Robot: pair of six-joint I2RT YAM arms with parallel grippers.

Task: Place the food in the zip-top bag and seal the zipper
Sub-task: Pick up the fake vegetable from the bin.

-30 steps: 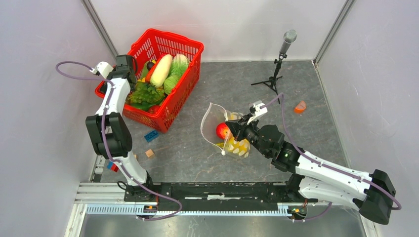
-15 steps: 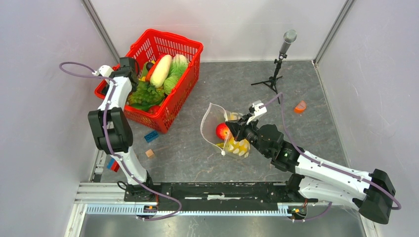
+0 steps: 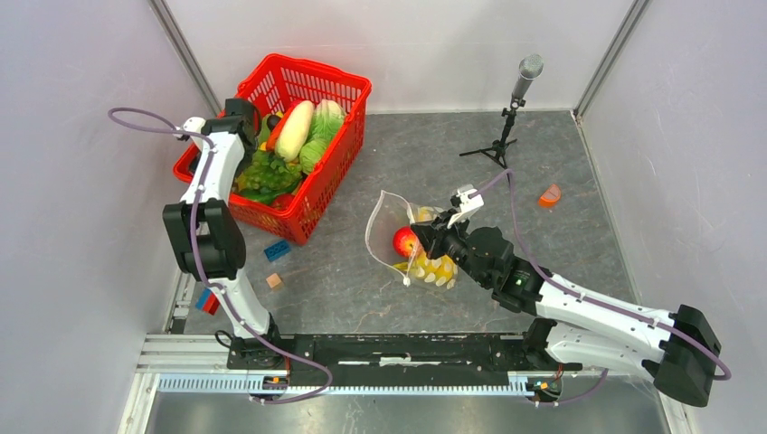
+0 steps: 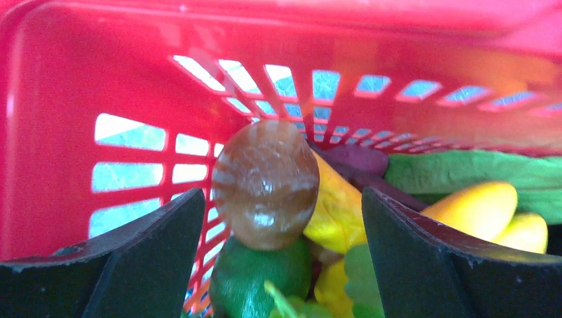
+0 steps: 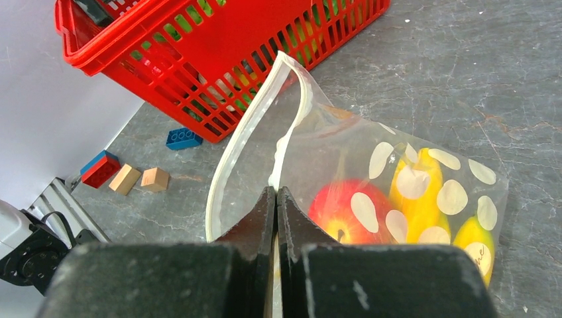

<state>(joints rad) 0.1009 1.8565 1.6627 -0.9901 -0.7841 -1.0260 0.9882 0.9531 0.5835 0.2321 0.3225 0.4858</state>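
The zip-top bag [image 3: 387, 228] lies mid-table with its mouth gaping toward the basket. It holds a red apple [image 5: 335, 212] and yellow bananas [image 5: 417, 199]. My right gripper [image 5: 276, 193] is shut on the upper zipper strip [image 5: 291, 126] at the bag's mouth and holds it up; it also shows in the top view [image 3: 425, 237]. My left gripper [image 4: 283, 199] is open inside the red basket's near-left corner, its jaws on either side of a brown rounded food piece [image 4: 265, 182] resting on a green piece [image 4: 255, 278], not touching it. From above the left gripper [image 3: 242, 116] sits over the basket.
The red basket [image 3: 339, 172] holds a white radish [image 3: 295, 129], cabbage [image 3: 324, 136] and leafy greens [image 3: 267, 172]. A blue brick [image 3: 277, 250] and a wooden cube [image 3: 275, 281] lie in front of it. A microphone stand [image 3: 511, 108] and an orange piece [image 3: 549, 194] are at the back right.
My left gripper has moved a little toward the front in the basket's corner. My right gripper with the bag edge has barely moved.
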